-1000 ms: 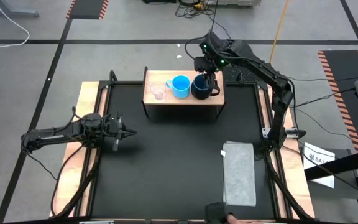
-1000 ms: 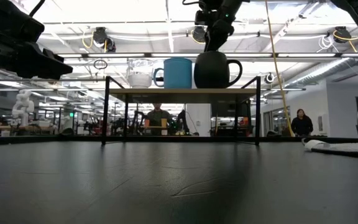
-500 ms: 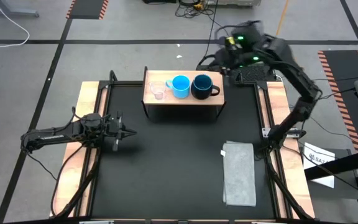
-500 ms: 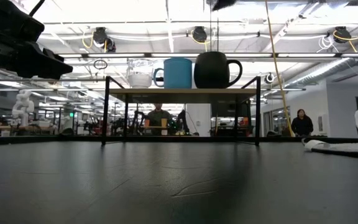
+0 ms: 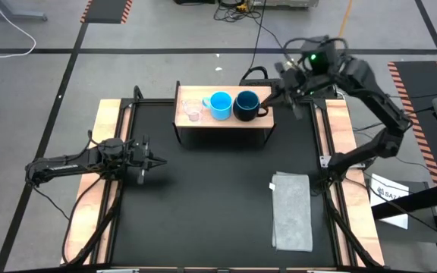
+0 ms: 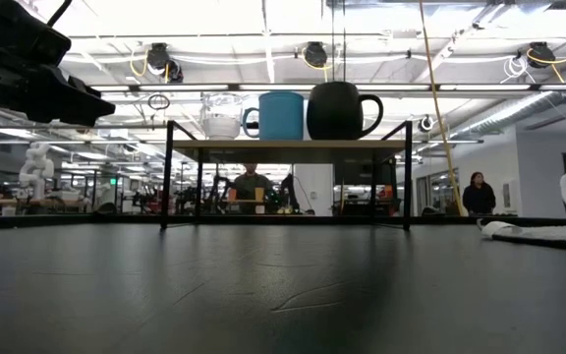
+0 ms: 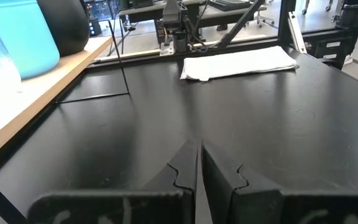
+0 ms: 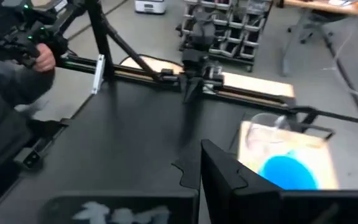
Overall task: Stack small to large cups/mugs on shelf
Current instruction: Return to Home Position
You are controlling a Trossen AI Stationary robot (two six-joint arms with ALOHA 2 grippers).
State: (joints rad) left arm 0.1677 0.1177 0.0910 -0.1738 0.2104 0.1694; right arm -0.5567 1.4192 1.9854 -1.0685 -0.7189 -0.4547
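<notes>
Three cups stand on their bases in a row on the shelf's wooden top [image 5: 222, 123]: a clear cup [image 5: 193, 111], a light-blue mug [image 5: 220, 105] and a navy mug [image 5: 246, 106], also side by side in the low view [image 6: 335, 110]. My right gripper [image 5: 278, 92] hangs shut, high above the shelf's right end, touching nothing; its wrist view [image 8: 201, 168] looks down on the clear cup [image 8: 263, 134] and the light-blue mug [image 8: 288, 171]. My left gripper [image 5: 158, 161] rests shut at the table's left, level above the mat [image 7: 199, 168].
A folded grey cloth [image 5: 291, 211] lies on the black mat near the right edge. The mat between my left gripper and the cloth is bare. A person [image 8: 5, 93] stands beyond the table in the right wrist view, and others show far off in the low view.
My right gripper has risen from just above the navy mug, left the low view, drawn back toward the table's far right corner and tipped up from pointing down to nearer level. The navy mug stays upright on the shelf.
</notes>
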